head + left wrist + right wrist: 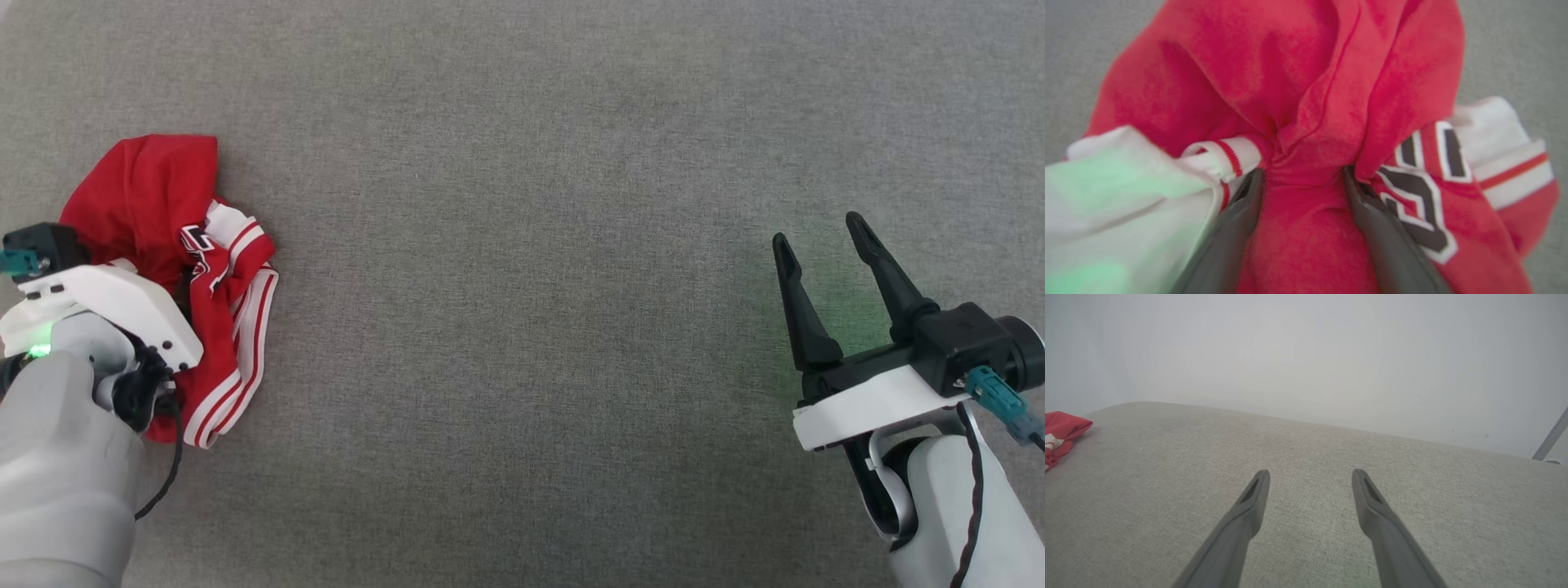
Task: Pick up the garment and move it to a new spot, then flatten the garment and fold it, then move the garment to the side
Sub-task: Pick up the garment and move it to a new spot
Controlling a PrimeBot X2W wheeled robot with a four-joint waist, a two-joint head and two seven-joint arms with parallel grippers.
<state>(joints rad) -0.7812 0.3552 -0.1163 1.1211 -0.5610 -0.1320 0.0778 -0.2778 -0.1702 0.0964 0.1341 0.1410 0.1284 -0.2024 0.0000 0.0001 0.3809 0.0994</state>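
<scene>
Soft, even light falls from overhead, bright enough that the garment [155, 196] throws only a faint shadow on the grey cloth surface [531, 286]. A green lamp glow tints the white sleeve [1106, 204] and the surface beside the right gripper [816, 229]. The left wrist view is blurred close up. The wall [1306, 347] looks washed out.

A: Item count for your page, operator?
B: Enter garment [155, 196]: one. Tools: two, namely the left tool [1301, 173] and the right tool [816, 228].
A: And the fingers [1249, 514]?
B: You can log two dark fingers per tool, four in all. Worktop [531, 122], grey cloth: one.
</scene>
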